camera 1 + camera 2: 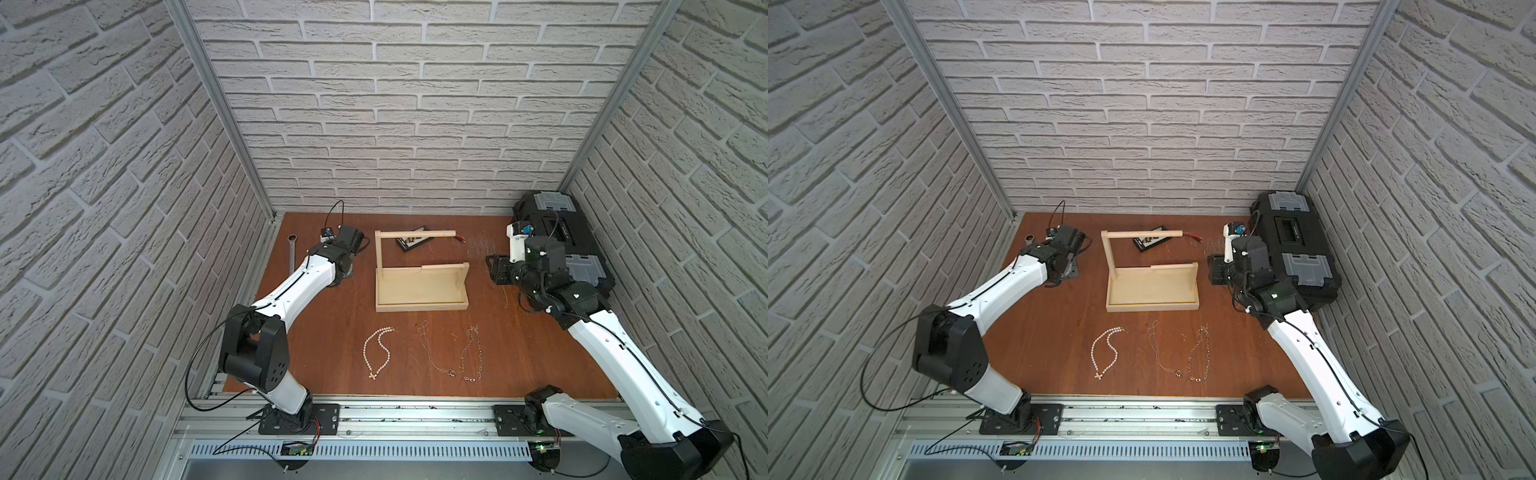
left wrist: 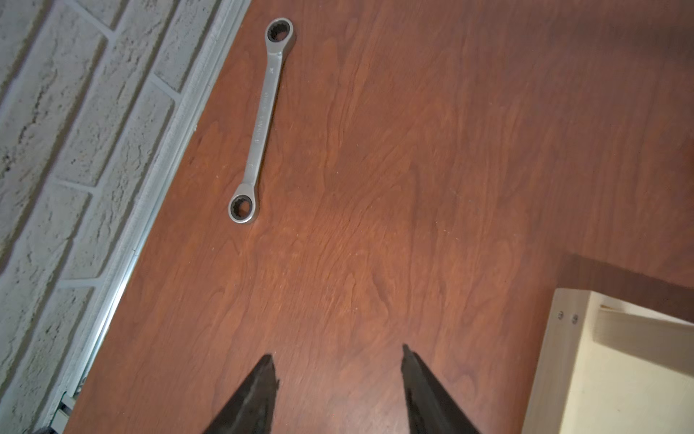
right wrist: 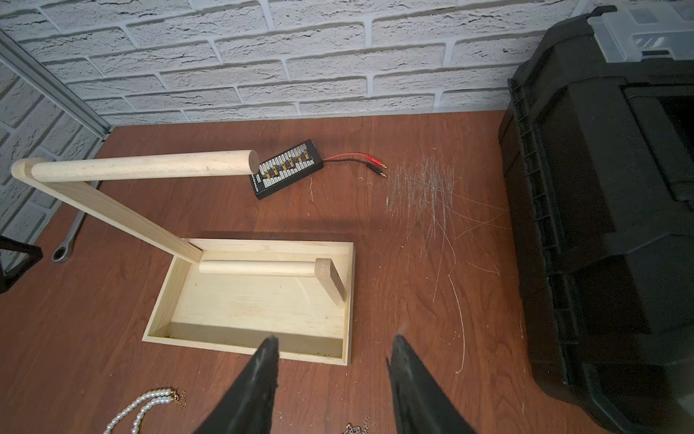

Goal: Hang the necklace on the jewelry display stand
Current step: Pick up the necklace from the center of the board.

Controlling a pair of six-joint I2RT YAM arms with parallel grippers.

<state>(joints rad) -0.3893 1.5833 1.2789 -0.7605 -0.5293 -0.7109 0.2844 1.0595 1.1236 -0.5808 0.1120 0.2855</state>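
Both top views: the pearl necklace (image 1: 389,355) lies flat on the surface (image 1: 324,332), apart from the jewelry display stand (image 1: 419,308), beside two chains (image 1: 481,353). Left wrist: left hand (image 2: 337,353) half open, empty. Right wrist: right hand (image 3: 335,338) likewise. Limp, light, slippery beads; likely best pinched on one strand.

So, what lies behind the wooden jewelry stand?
A black connector board with red and black leads lies behind the jewelry display stand. The upper bar covers part of it.
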